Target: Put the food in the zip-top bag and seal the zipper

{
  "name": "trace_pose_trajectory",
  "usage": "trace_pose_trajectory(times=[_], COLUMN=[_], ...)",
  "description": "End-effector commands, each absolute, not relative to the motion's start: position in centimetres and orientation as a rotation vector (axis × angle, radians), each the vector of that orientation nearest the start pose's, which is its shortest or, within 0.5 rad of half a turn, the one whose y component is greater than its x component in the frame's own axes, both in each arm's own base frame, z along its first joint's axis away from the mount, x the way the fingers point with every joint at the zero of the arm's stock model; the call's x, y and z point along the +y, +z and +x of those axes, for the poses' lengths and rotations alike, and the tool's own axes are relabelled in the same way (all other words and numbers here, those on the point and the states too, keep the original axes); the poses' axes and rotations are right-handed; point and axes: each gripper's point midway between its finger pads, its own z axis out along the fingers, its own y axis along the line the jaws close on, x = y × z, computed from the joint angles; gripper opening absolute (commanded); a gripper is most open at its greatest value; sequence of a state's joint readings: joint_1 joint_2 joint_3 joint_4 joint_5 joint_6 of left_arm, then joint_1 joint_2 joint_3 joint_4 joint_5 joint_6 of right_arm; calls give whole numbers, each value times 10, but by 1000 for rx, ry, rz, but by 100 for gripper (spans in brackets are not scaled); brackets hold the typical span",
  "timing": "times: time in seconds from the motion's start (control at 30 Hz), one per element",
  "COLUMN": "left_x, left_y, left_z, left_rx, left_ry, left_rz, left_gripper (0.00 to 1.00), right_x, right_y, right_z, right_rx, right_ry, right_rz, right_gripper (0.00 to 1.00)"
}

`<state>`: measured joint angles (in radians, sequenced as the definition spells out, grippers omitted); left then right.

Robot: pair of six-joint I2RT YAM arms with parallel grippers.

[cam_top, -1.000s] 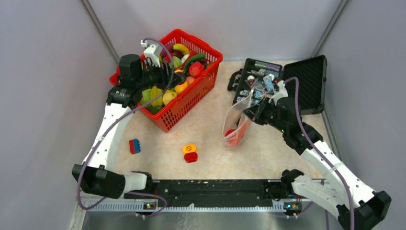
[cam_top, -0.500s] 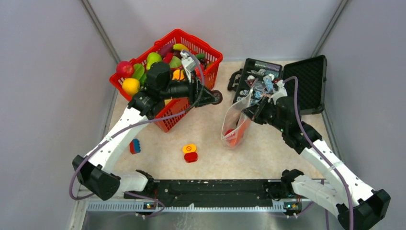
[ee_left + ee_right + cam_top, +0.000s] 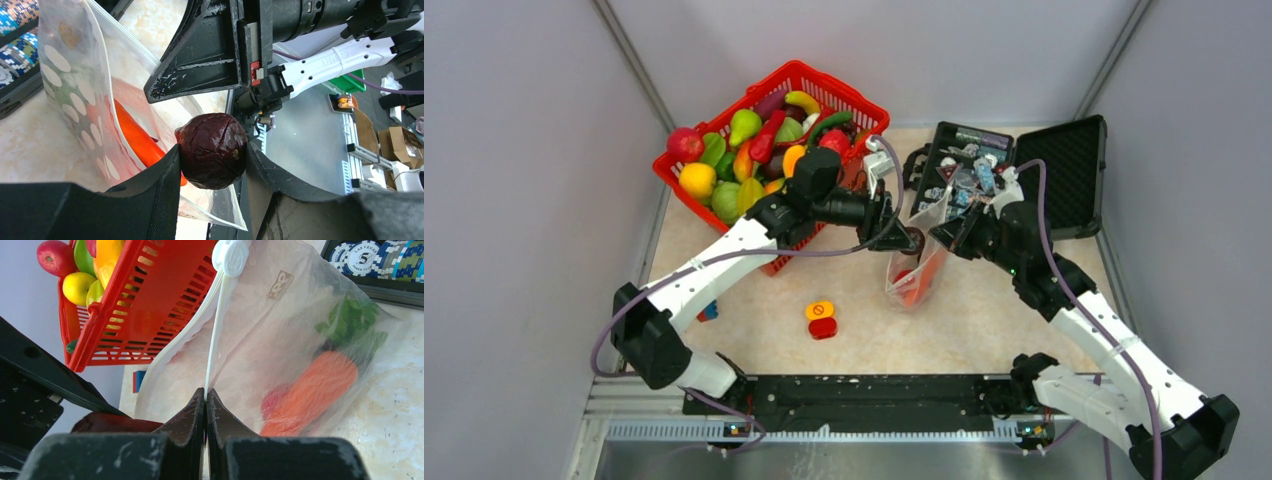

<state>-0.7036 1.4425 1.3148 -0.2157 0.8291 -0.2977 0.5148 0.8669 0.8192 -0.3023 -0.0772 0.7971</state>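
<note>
My left gripper is shut on a dark purple round toy fruit, held just above the open mouth of the zip-top bag. My right gripper is shut on the bag's zipper, holding the mouth up. Inside the bag lie an orange carrot with a green top and a red piece. The white slider sits at the far end of the zipper. The red basket at the back left holds several more toy fruits.
An open black hard case with poker chips lies behind the bag at the right. A small orange-and-red button block sits on the table at the front. A blue-and-red brick lies partly under the left arm.
My left arm has swung right from the basket to the bag mouth, carrying the dark purple fruit. My right gripper has stayed put, holding the bag.
</note>
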Motion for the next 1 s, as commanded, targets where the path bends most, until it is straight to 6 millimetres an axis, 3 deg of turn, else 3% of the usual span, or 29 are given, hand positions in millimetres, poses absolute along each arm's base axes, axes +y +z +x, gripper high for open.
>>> trace_pose_trajectory(times=[0.0, 0.27, 0.43, 0.6, 0.97], left_x=[-370, -372, -366, -367, -363], left_y=[315, 297, 283, 285, 295], left_z=[217, 232, 243, 245, 242], left_rx=[1758, 1841, 1909, 1906, 1873], left_ry=[-1390, -1288, -1173, -1174, -1162], left_rz=[1047, 1003, 1004, 1004, 1006], left_gripper=[36, 42, 55, 66, 67], right_x=[198, 197, 196, 194, 194], right_y=[274, 274, 274, 273, 272], right_z=[260, 260, 259, 259, 260], right_rx=[1954, 1954, 1952, 1949, 1950], right_ry=[973, 971, 966, 961, 958], right_rz=[224, 223, 223, 229, 231], right_gripper=[0, 0, 0, 0, 0])
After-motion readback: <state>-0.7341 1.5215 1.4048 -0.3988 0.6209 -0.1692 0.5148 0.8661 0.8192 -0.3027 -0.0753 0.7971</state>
